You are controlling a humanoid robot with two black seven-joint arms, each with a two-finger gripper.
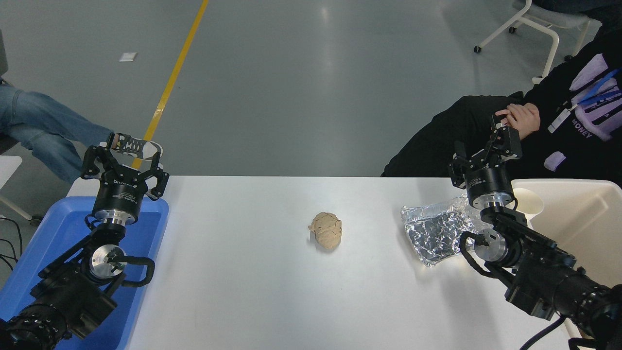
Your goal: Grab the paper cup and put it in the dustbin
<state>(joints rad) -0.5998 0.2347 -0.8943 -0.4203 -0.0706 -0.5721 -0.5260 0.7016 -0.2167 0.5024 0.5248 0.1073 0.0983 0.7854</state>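
My right arm (534, 272) is coming in at five o'clock, its tool (486, 150) raised with fingers spread, grasping nothing. The paper cup (528, 201) is lying inside the dustbin (583, 218) at three o'clock, so I am judging the task almost finished; only pulling back is remaining. The cup seems tipped, mouth facing me; its long axis I cannot tell. My left tool (124, 165) is waiting released at nine o'clock.
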